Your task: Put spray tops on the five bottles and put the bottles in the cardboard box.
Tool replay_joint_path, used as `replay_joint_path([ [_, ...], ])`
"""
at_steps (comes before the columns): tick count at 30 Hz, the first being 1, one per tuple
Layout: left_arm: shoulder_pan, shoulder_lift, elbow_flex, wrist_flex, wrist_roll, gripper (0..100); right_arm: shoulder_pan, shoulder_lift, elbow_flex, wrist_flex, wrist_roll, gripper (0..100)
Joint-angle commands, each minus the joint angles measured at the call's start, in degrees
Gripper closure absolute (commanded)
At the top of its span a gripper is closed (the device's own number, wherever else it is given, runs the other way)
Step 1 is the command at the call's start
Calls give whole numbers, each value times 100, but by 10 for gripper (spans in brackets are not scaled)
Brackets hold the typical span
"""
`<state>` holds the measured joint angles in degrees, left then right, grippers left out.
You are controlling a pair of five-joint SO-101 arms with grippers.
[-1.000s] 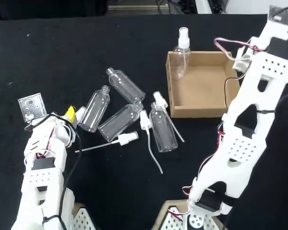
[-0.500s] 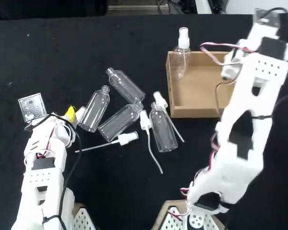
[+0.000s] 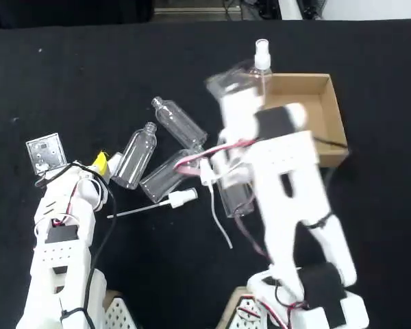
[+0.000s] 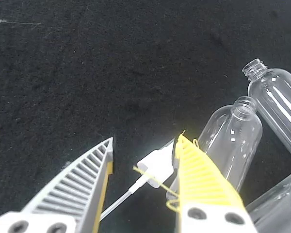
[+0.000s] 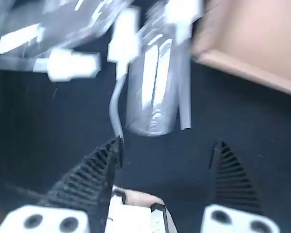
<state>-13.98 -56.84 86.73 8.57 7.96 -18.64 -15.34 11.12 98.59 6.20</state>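
My left gripper (image 4: 144, 141) is open low over the black table, with a white spray top (image 4: 157, 165) lying between its grey and yellow fingers; in the high view this gripper (image 3: 104, 164) sits at the left. Two uncapped clear bottles (image 4: 235, 138) (image 4: 276, 104) lie just past it. My right gripper (image 5: 168, 142) is open above the base of a lying clear bottle (image 5: 153, 92), with nothing between its fingers. Two spray tops (image 5: 70, 64) (image 5: 125, 41) lie beside that bottle. One capped bottle (image 3: 259, 68) stands in the cardboard box (image 3: 329, 116). The right arm (image 3: 281, 178) hides part of the box.
Three uncapped bottles (image 3: 179, 122) (image 3: 137, 155) (image 3: 170, 175) lie in a cluster mid-table. A spray top with a long tube (image 3: 181, 198) lies below them, and a second (image 3: 207, 171) lies by the right arm. A small grey plate (image 3: 42, 152) is part of the left arm.
The right arm has swung fast from over the box's right side to the middle of the table, above the lying bottle. The left arm has not moved.
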Motion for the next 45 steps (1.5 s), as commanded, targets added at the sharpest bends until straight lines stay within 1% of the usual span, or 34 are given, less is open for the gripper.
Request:
replay_joint_path([
  [1,-57,-70,-84,-114,44,801,-352,154,127,-396,53,750],
  [6,-48,-70,-75,-114,44,801,-466,716,127,-958,62,751],
  [11,-48,-70,-84,-88,44,801,-457,1121,171,-1073,62,751],
  [20,-57,-70,-92,-79,44,801,-273,1270,180,-1451,62,749],
  [24,-57,-70,-101,-79,44,801,-62,1218,277,-1538,26,750],
  [27,-57,-70,-127,-88,44,801,18,1218,629,-1899,18,749],
  [34,-66,-70,-127,-79,44,801,123,804,2053,-3341,18,750],
  [42,-66,-70,-75,-79,44,801,167,514,2818,-3956,26,750],
  [45,-57,-70,-75,-97,44,801,158,479,2888,-3974,18,751],
])
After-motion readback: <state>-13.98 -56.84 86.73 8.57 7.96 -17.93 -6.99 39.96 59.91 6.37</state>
